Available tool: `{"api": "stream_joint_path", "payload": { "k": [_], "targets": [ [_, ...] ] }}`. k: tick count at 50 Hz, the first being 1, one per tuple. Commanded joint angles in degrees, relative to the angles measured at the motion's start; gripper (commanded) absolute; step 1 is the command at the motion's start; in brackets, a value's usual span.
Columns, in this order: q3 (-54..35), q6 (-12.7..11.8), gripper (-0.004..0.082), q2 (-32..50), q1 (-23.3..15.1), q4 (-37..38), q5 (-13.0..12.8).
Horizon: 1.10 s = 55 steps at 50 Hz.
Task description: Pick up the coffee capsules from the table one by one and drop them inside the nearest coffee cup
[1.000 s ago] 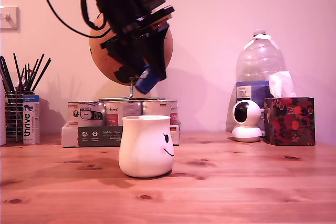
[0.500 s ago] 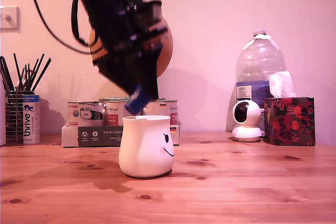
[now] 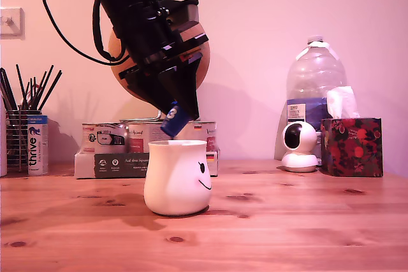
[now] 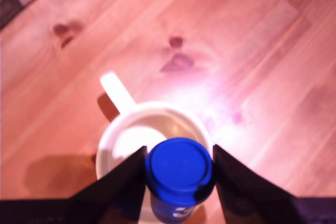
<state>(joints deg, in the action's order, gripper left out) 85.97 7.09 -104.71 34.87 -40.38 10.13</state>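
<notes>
Hovering tilted above coffee cup [image 3: 177, 178] mouth, pincer [image 3: 174, 118] clamped on blue coffee capsule [image 4: 178, 174], tip pointing down.

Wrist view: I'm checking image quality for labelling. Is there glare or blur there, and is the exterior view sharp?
Wrist view: soft overall, with a bright glare patch on the table beside the cup; the capsule is clearest. Exterior view: sharp, pink-tinted, with the cup and gripper crisp.
</notes>
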Motion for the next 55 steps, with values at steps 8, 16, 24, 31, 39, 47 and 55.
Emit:
{"api": "stream_joint_path", "payload": {
  "k": [8,16,24,31,39,47,55],
  "targets": [
    [-2.1,0.76,0.022,1.01,-0.35,1.66,-0.07],
    [-2.29,0.87,0.022,1.01,-0.63,1.84,-0.04],
    [-2.29,0.85,0.022,0.98,-0.63,1.36,-0.04],
    [-2.29,0.85,0.022,0.98,-0.63,1.22,-0.04],
    [-2.32,0.85,0.022,0.98,-0.87,0.63,-0.09],
    [-2.32,0.87,0.022,0.98,-1.51,-0.24,-0.09],
    [-2.32,0.87,0.0221,0.98,-1.51,-0.28,-0.11]
  ]
}}
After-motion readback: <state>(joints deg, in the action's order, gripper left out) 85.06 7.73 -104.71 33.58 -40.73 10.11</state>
